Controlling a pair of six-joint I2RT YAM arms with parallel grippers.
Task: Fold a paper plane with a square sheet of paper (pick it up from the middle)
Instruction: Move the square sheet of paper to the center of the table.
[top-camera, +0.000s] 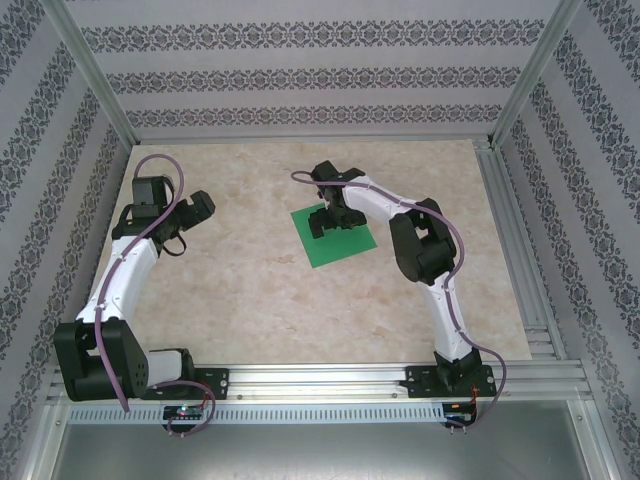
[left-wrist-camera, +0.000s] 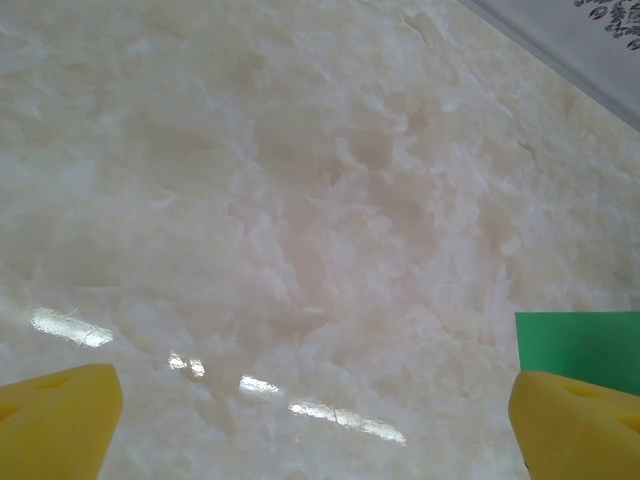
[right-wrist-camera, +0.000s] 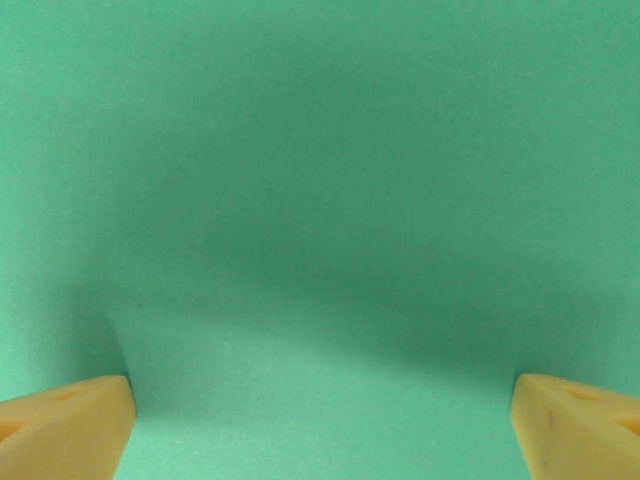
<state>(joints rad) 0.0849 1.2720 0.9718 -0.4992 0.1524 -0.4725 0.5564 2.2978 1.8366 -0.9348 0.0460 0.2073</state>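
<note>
Tabletop of pale marbled pattern bears both arms. Right arm rises from its base, bends at the elbow and reaches left, wrist tipped down. The right gripper hangs over the middle of the square sheet of paper, jaws spread wide and holding nothing. Left arm arches up the left side. The left gripper faces bare table, likewise spread and empty. The sheet lies flat near the centre, slightly askew to the table's edges; being square, it has no long axis.
</note>
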